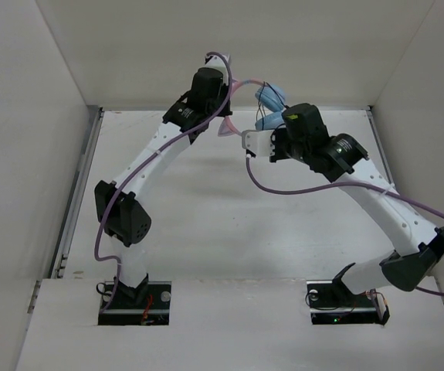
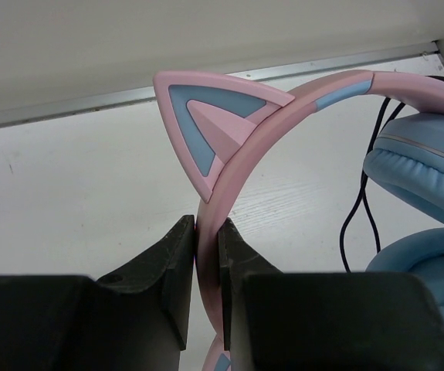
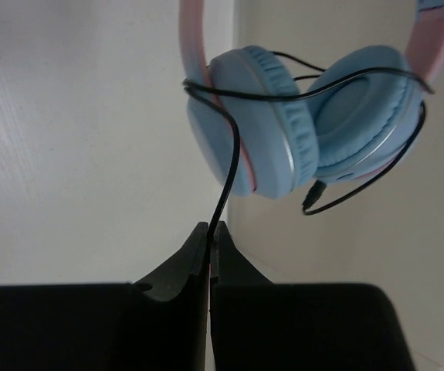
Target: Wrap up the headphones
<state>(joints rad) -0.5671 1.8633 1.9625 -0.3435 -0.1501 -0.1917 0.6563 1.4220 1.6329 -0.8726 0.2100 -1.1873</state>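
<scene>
The headphones [image 1: 268, 99] hang in the air at the back of the table, between both arms. My left gripper [image 2: 206, 232] is shut on the pink headband [image 2: 241, 154], just below a cat ear [image 2: 206, 124]. The light blue ear cups [image 3: 299, 124] hang pressed together, with the thin black cable [image 3: 229, 154] looped around them. My right gripper [image 3: 210, 230] is shut on that cable just below the cups. The cable's plug end [image 3: 312, 199] dangles loose beside the cups. The cups also show at the right of the left wrist view [image 2: 430, 201].
White walls enclose the table [image 1: 206, 224] on the back and both sides; the back wall stands close behind the headphones. Thick purple arm cables [image 1: 299, 189] hang from both arms over the table.
</scene>
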